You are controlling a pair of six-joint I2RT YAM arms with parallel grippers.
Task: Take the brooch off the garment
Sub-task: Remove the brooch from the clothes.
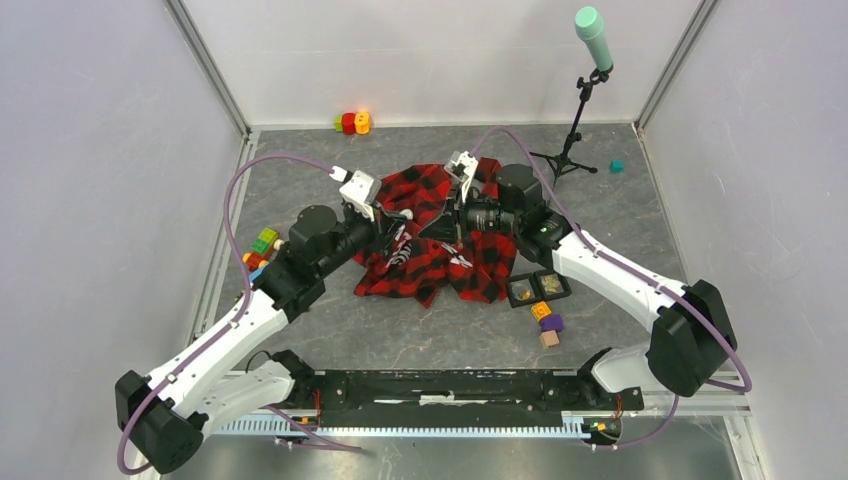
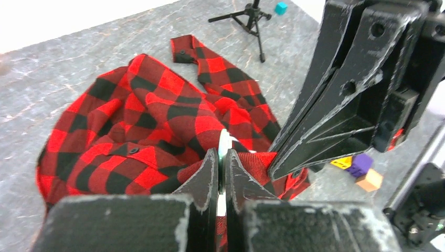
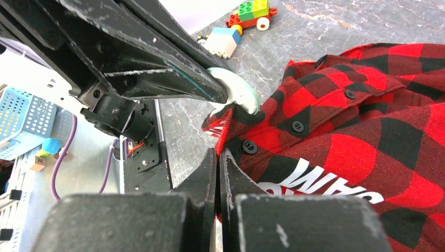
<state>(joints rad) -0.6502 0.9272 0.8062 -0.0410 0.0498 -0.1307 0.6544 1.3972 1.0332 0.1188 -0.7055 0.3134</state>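
Shirt (image 1: 430, 262) lies crumpled mid-bench (image 1: 620, 225), with both arms reaching in over it from either side. The left hand (image 2: 221, 157) is clenched on a thin, pale, round disc, which we take to be the brooch (image 3: 239, 93). Its rim stands edge-on between the fingertips, and the disc sits just against a raised fold of cloth near the button strip. The right hand (image 3: 217, 157) is clenched too, pinching the shirt's edge just below the brooch and beside a black button (image 3: 249, 147). The two hands are nearly touching. We cannot see the pin or clasp behind the disc, so we cannot tell whether it is free of the cloth. We judge the step in hand to be the pull-off, with one hand anchoring and the other drawing. To do it well, the right hand should hold the cloth down and taut while the left draws the brooch slowly away from it, along the line of the pin rather than sideways. If the fold tents up and follows the disc, the pin is likely caught, so ease back and change the angle rather than tug. The grip on the rim is narrow and could slip. Mind the fingers, since there is little room between the hands.
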